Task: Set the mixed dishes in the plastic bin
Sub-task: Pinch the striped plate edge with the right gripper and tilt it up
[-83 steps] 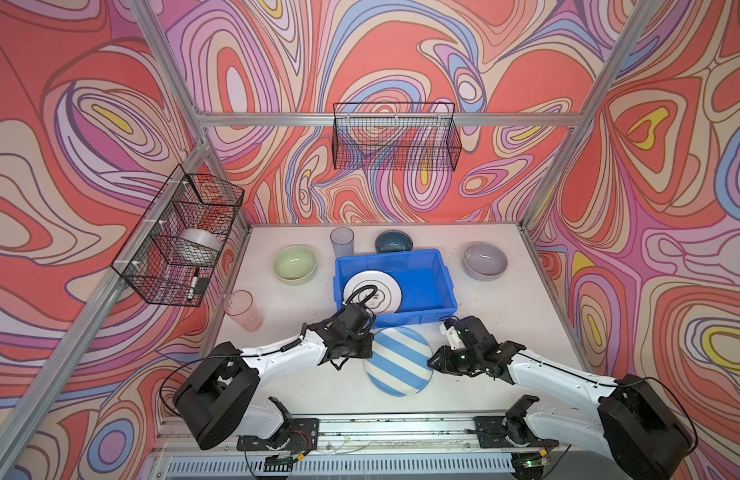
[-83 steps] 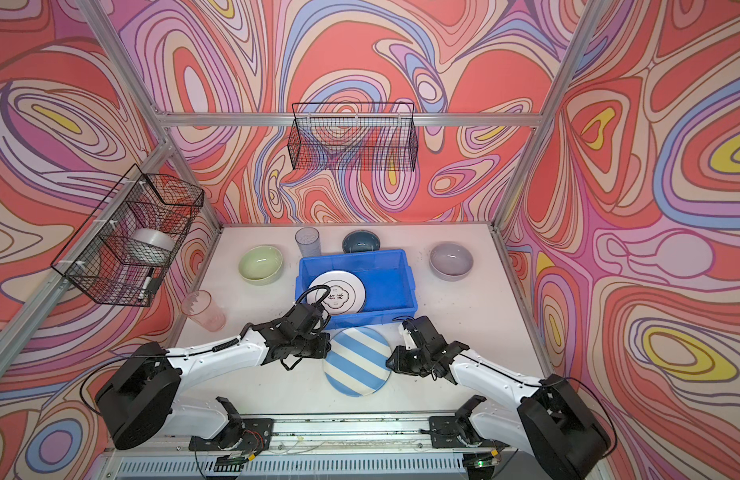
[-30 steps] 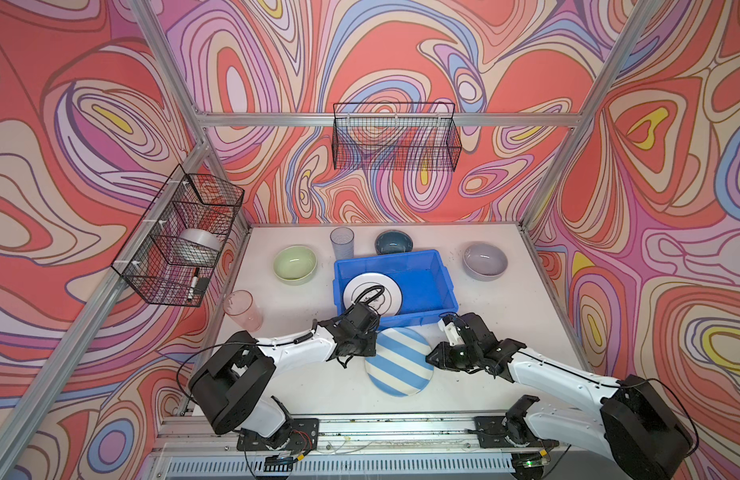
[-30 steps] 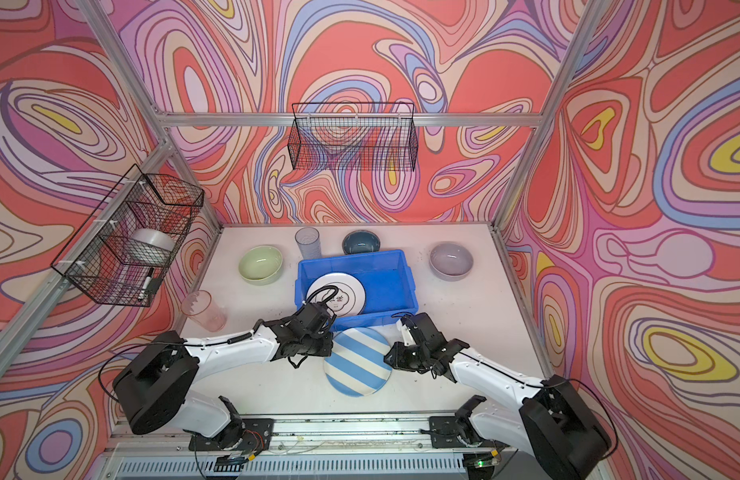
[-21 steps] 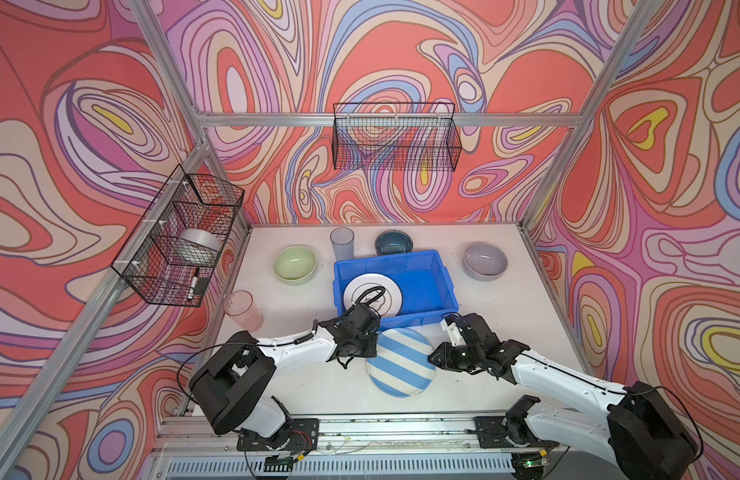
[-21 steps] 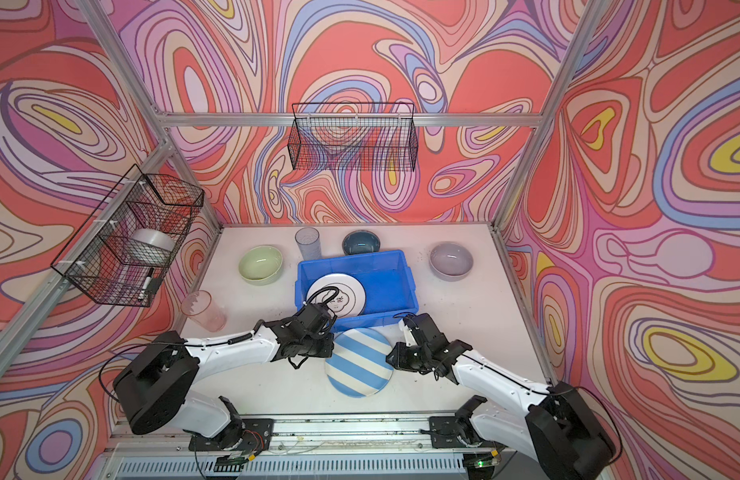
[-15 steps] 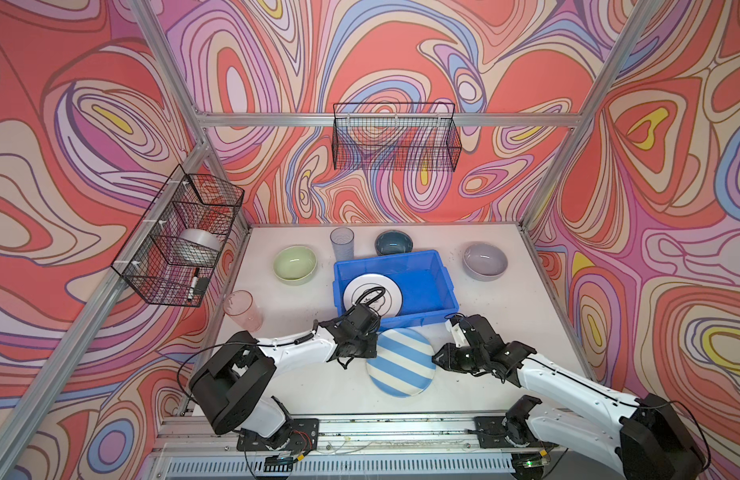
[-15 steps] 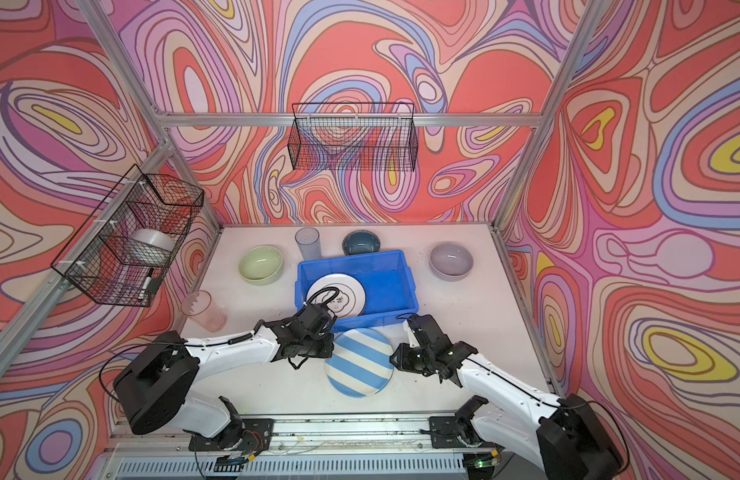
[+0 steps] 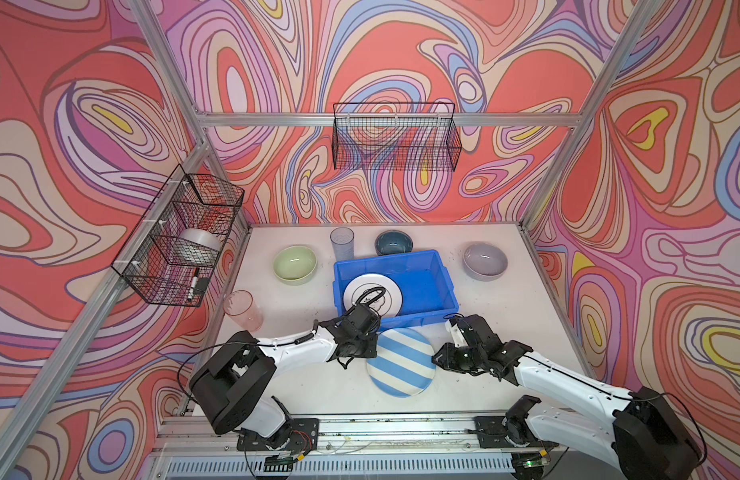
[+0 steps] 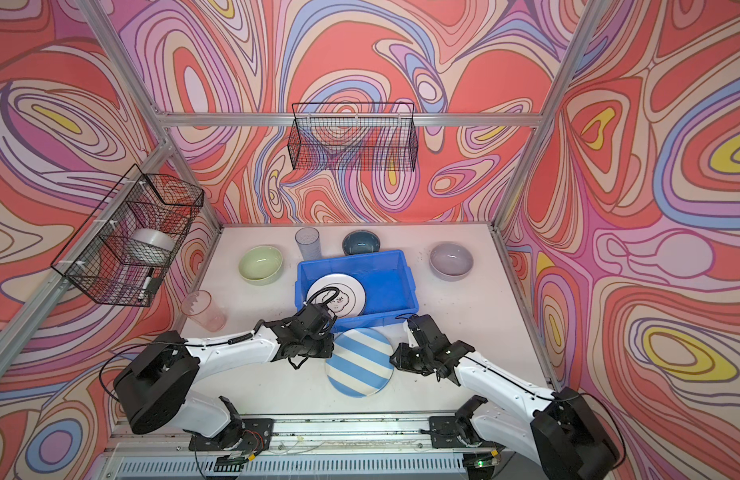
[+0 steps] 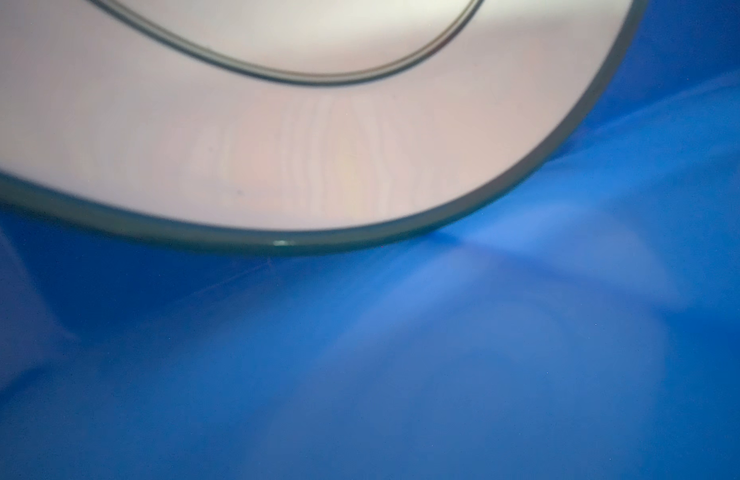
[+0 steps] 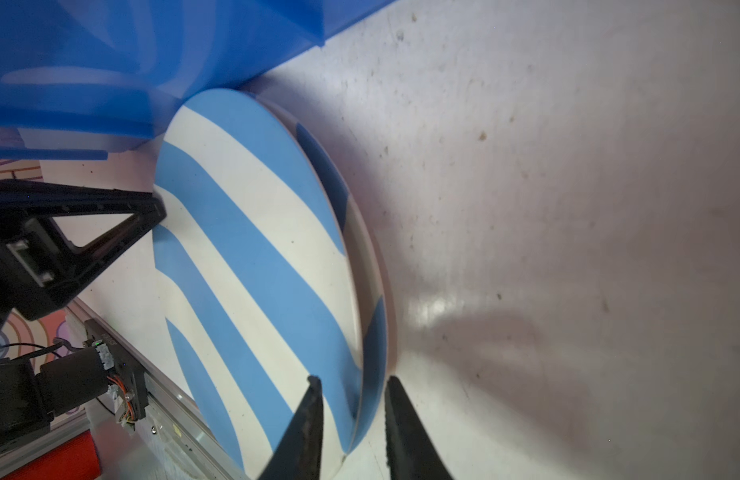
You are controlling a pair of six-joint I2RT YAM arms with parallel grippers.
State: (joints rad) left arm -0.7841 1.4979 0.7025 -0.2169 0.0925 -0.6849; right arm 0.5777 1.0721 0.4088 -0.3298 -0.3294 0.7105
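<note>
- Your right claw (image 9: 436, 359) sits at the right rim of the striped plate (image 9: 401, 361).
- That striped plate lies on the table (image 9: 318, 386) in both top views, just near of the bin (image 9: 426, 286). Its far edge meets the bin's near wall.
- In the right wrist view, your right claw (image 12: 352, 380) straddles the rim of the striped plate (image 12: 252, 257). One of its fingers (image 12: 306, 424) lies over the striped face and the other stands just outside the rim.
- The jaws stand a little apart with the rim between them. You cannot tell from these views whether they pinch it.
- By that claw the rim looks raised off the table, with part of a second striped plate showing beneath it.
- Your left claw (image 9: 372, 351) is at the opposite, left rim of the striped plate. It is clenched with nothing seen between its jaws.
- In the right wrist view the left claw (image 12: 152, 208) has its tip right at the rim. Whether it touches is not clear.
- So the striped plate lies between your two claws, one at each side.
- The white plate (image 9: 391, 297) lies flat in the bin, in its left, near part. The left wrist view shows its dark rim (image 11: 318, 145) on blue, blurred.
- Outside the bin, on the table:
  - the green bowl (image 9: 295, 264) to the left
  - the clear tumbler (image 9: 342, 243) and the blue bowl (image 9: 394, 242) just beyond the far wall
  - the lavender bowl (image 9: 484, 261) to the right
  - the pink tumbler (image 9: 242, 309) near the left wall
</note>
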